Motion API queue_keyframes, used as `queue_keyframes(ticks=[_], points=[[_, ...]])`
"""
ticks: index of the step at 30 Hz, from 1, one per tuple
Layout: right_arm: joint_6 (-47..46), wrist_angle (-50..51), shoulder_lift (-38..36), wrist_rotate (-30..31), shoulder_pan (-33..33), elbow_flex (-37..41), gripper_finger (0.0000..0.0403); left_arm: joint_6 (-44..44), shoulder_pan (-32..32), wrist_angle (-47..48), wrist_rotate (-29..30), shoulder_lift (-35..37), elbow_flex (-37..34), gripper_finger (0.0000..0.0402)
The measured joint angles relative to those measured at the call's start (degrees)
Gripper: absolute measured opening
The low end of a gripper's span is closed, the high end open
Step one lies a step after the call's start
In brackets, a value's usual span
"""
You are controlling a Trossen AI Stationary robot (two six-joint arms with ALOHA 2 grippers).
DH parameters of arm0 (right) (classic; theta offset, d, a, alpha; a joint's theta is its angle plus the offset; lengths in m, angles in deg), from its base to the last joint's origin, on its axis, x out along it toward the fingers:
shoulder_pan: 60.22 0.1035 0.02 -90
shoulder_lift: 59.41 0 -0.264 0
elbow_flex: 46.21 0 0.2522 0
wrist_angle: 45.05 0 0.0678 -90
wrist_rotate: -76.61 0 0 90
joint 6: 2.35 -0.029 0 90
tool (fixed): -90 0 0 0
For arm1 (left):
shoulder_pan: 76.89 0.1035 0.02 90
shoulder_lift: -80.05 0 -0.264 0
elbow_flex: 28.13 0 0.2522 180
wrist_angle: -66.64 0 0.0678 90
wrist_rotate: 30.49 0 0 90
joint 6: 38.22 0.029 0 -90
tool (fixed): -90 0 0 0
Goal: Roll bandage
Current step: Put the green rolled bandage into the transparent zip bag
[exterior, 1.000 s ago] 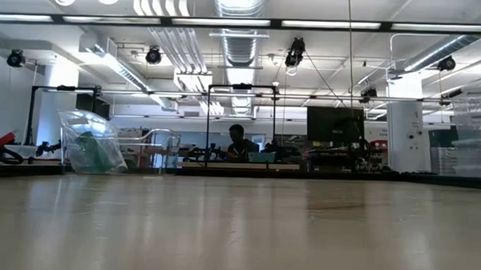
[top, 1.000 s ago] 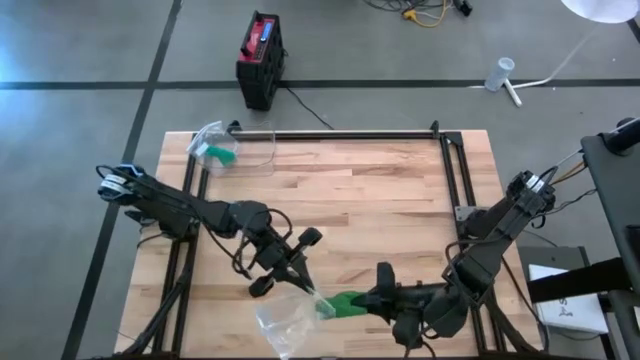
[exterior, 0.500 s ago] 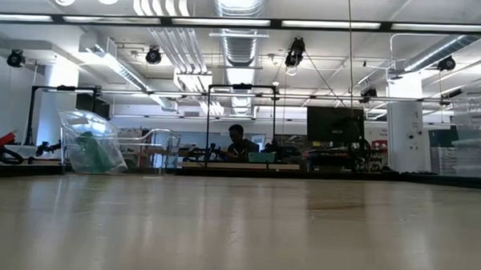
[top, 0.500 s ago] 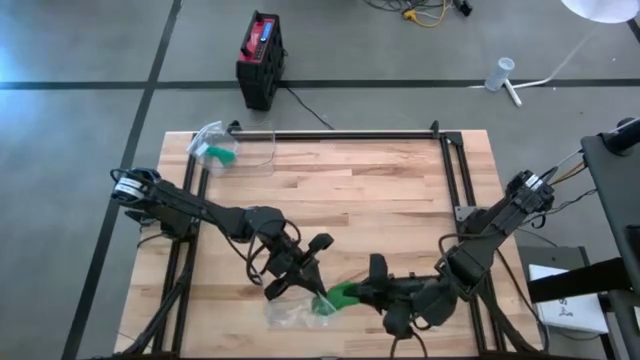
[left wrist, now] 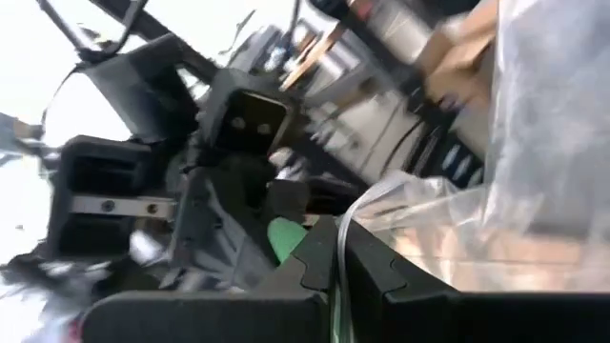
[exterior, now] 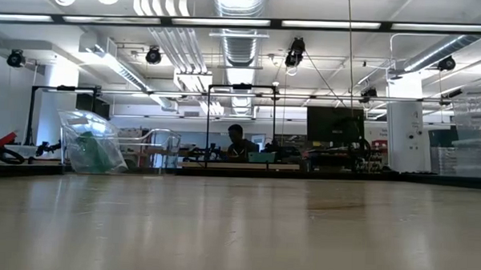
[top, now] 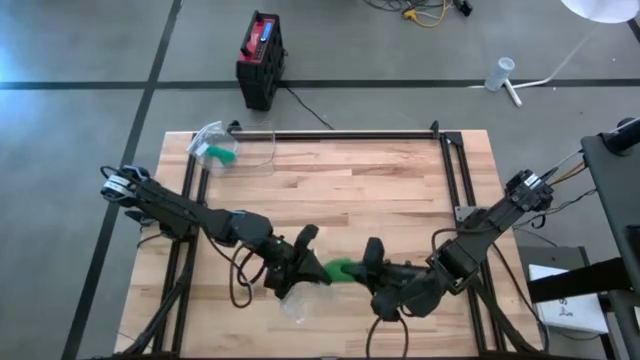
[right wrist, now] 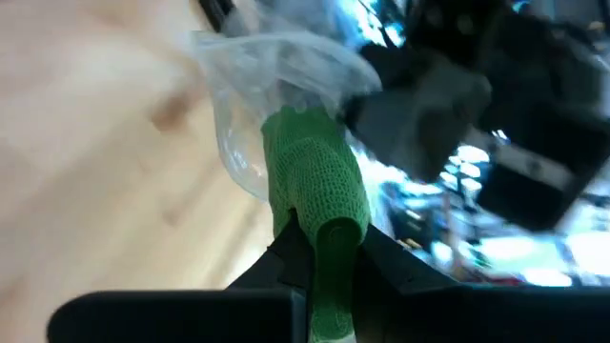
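Note:
A green bandage roll (top: pixel 338 268) hangs above the table's near middle, and my right gripper (top: pixel 362 272) is shut on it. Its free end (right wrist: pixel 297 129) points at the mouth of a clear plastic bag (right wrist: pixel 262 71). My left gripper (top: pixel 305 266), facing the right one, is shut on that bag (top: pixel 295 302), whose crumpled body hangs below it. The left wrist view shows the bag (left wrist: pixel 534 191) and a bit of the green roll (left wrist: pixel 284 238). The low view shows neither gripper. My left gripper pinches a gathered edge of the clear bag (left wrist: pixel 340 232) between its two shut fingers, coming level from the table's left. The bag hangs slack below the fingers, clear of the table. My right gripper pinches the bandage roll at its near end (right wrist: pixel 329 250) between two fingers, which lie along the roll. It comes from the table's right, slanting slightly down. The roll sticks out beyond the fingertips, lifted clear.
At the far left corner lies another clear bag with something green inside (top: pixel 214 146), next to a clear container (top: pixel 255 150). A black metal frame (top: pixel 340 134) runs along the table's far edge and down both sides. Bare wood lies in the middle.
My right gripper has gone toward the table's far edge, closer to the left one, carrying the green roll. My left gripper has rolled about its own axis. The bag, spread out before, now hangs bunched beneath it.

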Motion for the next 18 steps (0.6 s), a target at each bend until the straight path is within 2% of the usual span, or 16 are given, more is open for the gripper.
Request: queue_keyframes(ticks=[3,5,10,14,18], points=[[2.43,0.43,0.00,5.96,-0.13,-0.15,0.0028,4.69,-1.87,1.15,5.97,0.98,0.00,0.0000],[3.41,0.29,0.00,6.23,-0.17,-0.89,0.0028,5.82,-2.62,2.50,7.79,1.24,0.00,0.0000],[2.31,2.63,-0.09,-3.05,0.94,-2.99,0.0028,4.51,-3.83,9.17,14.87,1.26,0.10,0.0000],[-4.17,5.88,-0.13,-12.67,0.85,-4.37,0.0028,4.89,-4.38,9.99,15.05,1.26,0.13,0.0000],[-9.80,9.56,-0.17,-22.14,-0.32,-4.46,0.0028,10.34,-4.04,10.72,17.59,2.39,-0.09,0.0000]])
